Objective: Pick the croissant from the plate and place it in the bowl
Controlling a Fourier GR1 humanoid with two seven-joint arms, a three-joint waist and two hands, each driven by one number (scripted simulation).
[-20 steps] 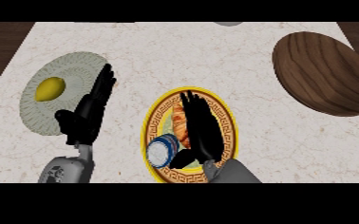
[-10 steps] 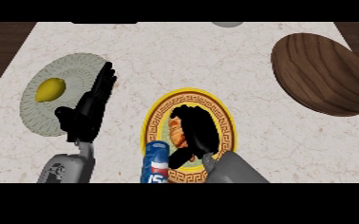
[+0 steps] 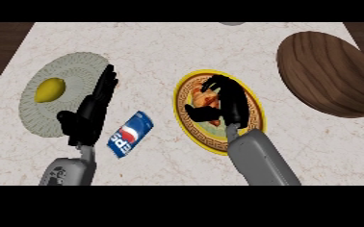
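An orange-brown croissant (image 3: pixel 204 99) lies on a yellow plate (image 3: pixel 187 125) with an ornate dark rim, at the middle of the counter. My right hand (image 3: pixel 229 101) rests over it, fingers and thumb curled round the croissant and hiding most of it. At the right edge sits a dark wooden bowl (image 3: pixel 321 73) with nothing visible inside. My left hand (image 3: pixel 92 109) stands open at the left, fingers straight, holding nothing.
A blue soda can (image 3: pixel 130 134) lies on its side between my two forearms. A pale green plate (image 3: pixel 43 113) at the left holds a lemon (image 3: pixel 50 89). A grey object (image 3: pixel 232 23) peeks in at the far edge.
The croissant's plate has slid a little to the right. My right hand's fingers have curled down round the croissant. The soda can now lies flat beside the plate.
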